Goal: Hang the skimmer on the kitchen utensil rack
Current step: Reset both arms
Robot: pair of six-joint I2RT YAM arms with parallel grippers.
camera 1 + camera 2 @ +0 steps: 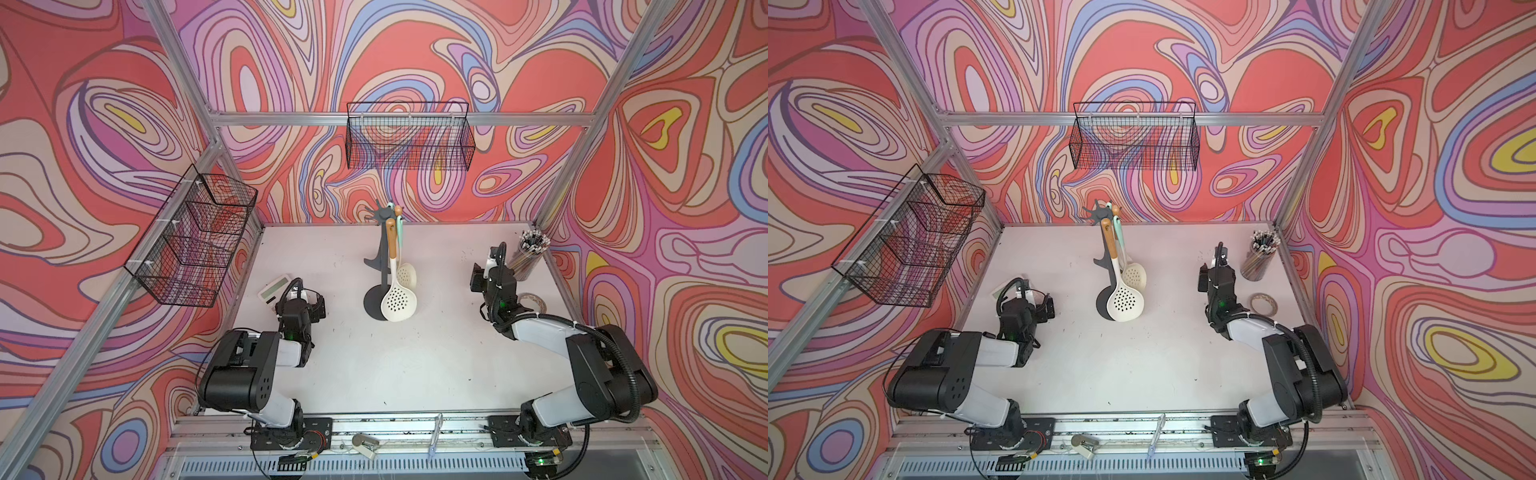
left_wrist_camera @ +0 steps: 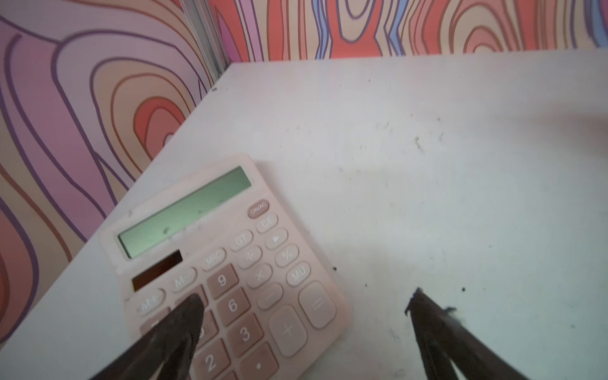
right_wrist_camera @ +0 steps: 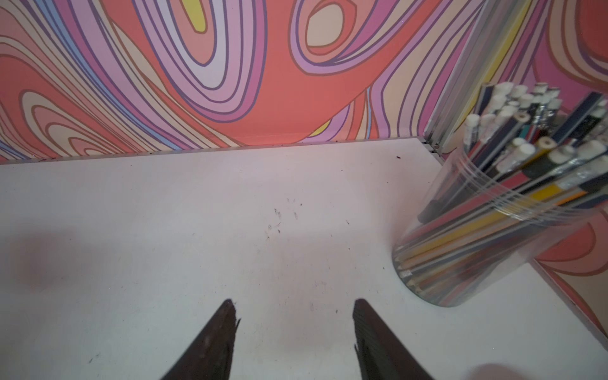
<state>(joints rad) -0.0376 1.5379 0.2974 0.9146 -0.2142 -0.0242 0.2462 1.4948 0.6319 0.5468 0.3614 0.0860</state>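
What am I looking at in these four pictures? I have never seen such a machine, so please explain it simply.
The machine is a left arm and a right arm, both bolted at the front edge of a white table. Two pictures look down on the whole scene from above and are almost identical. The other two come from a small camera on each arm's wrist. The left gripper, seen as two dark prongs, is open over a pink calculator and holds nothing. The right gripper is also open and empty, near a clear jar of pencils. A roll of tape lies by the right arm. In the middle stands a dark grey utensil rack. A large skimmer and a smaller skimmer appear to hang from its hooks.
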